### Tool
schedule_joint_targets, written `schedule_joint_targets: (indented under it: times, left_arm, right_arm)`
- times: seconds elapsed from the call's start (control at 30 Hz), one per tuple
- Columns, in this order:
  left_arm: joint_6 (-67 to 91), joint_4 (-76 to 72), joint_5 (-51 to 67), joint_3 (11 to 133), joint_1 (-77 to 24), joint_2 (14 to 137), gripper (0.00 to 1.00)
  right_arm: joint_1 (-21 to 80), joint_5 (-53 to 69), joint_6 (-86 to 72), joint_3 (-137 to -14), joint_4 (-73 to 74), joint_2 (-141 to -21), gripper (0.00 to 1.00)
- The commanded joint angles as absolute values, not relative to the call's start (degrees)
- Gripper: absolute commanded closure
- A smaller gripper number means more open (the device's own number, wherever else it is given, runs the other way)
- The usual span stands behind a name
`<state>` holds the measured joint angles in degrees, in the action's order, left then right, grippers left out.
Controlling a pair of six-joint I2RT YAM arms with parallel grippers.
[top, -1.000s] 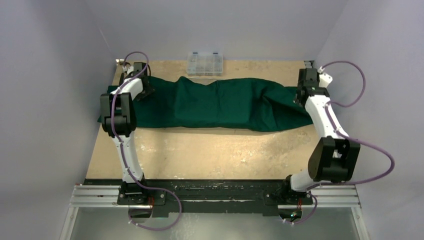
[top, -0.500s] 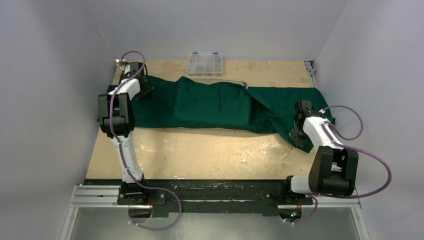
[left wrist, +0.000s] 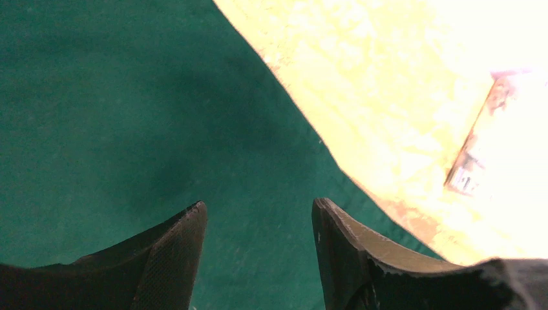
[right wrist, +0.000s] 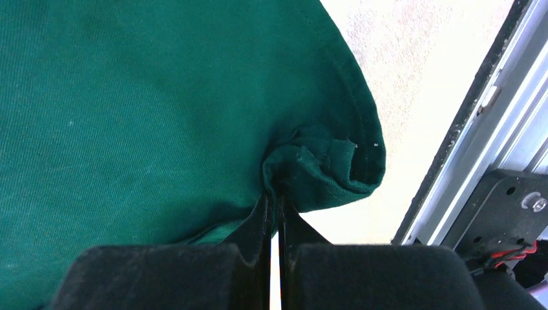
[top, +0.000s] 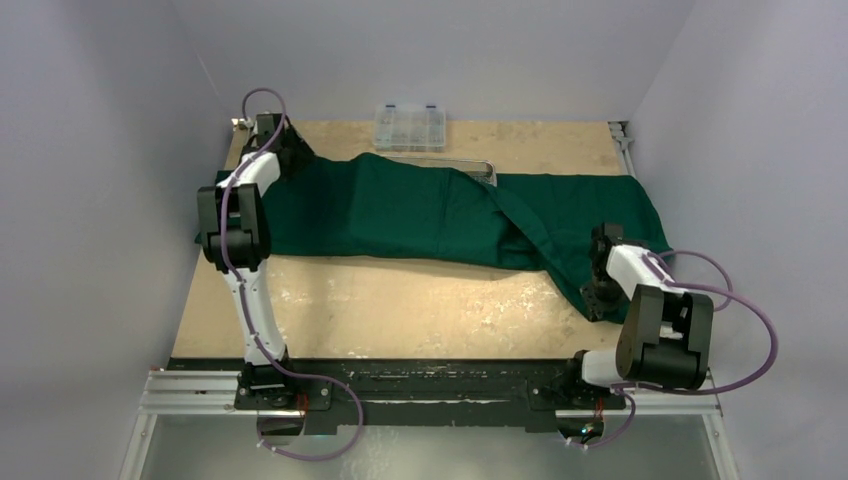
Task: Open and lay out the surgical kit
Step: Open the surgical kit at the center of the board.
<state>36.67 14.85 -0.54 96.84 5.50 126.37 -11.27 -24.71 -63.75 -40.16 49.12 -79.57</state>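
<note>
Since a second ago, your right gripper (right wrist: 274,194) has drawn its corner of the dark green cloth wrap (top: 420,205) from the far right toward the near right, baring a rim of the wire-mesh tray (top: 487,167). Its jaws are clamped on that bunched corner, apparently to peel the flap back. Your left gripper (left wrist: 258,213) hangs over the far-left cloth, jaws apart, holding nothing. Cloth covers the rest of the tray. Note the clear compartment box (top: 408,126) just behind and the side rail (right wrist: 465,129) near the held corner.
</note>
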Motion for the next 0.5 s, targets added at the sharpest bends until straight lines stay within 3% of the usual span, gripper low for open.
schedule_joint_targets:
  times: [0.0,0.23,0.47]
  left_arm:
    - [41.9,10.7,1.7,100.9,5.5,130.6,0.38]
    - [47.0,11.6,-2.4,107.2,4.0,136.6,0.26]
    - [41.0,18.4,-18.4,116.9,1.2,141.3,0.27]
  right_arm:
    - [-12.8,-27.7,-69.0,-39.0,49.9,-81.5,1.0]
    - [-13.3,-29.5,-68.9,-39.1,47.4,-84.6,1.0]
    - [-13.3,-29.7,-68.0,-39.5,46.2,-86.3,1.0]
